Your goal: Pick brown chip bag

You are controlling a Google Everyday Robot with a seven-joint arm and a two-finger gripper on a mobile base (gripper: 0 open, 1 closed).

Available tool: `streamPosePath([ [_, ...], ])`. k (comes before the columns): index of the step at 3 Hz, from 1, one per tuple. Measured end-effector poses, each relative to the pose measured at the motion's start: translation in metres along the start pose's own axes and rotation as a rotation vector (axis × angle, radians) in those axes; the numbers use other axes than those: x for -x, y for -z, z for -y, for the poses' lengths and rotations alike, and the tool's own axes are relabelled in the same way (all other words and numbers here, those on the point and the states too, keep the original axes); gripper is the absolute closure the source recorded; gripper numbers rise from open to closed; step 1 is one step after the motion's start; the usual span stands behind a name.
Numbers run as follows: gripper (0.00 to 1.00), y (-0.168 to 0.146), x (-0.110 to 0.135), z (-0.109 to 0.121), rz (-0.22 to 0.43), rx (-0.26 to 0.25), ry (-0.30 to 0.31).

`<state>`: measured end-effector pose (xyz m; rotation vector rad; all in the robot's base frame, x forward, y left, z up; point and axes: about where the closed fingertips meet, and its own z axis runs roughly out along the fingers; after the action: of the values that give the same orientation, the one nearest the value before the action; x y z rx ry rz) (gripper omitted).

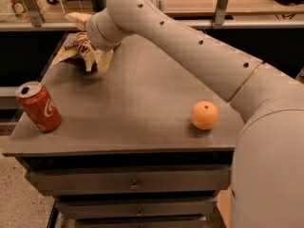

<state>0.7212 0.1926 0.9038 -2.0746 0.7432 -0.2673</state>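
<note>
The brown chip bag (76,50) is crumpled, dark brown with tan edges, at the far left corner of the grey table (137,108). My gripper (89,42) is at the end of the big white arm (190,46), right on top of the bag and touching it. The wrist hides most of the gripper and the middle of the bag. The bag rests on the table.
A red soda can (39,107) stands tilted near the front left edge. An orange (204,115) lies at the right, close to the arm's elbow. A shelf rail (42,25) runs behind the table. Drawers (133,184) are below.
</note>
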Motion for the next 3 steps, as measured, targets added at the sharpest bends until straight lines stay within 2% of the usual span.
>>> streamPosePath([
  [1, 0.18, -0.0040, 0.0058, 0.0076, 0.083, -0.029, 0.016],
  [2, 0.41, -0.0012, 0.0099, 0.0109, 0.116, -0.048, 0.018],
  [3, 0.64, 0.0057, 0.0121, 0.0019, 0.108, -0.046, 0.010],
])
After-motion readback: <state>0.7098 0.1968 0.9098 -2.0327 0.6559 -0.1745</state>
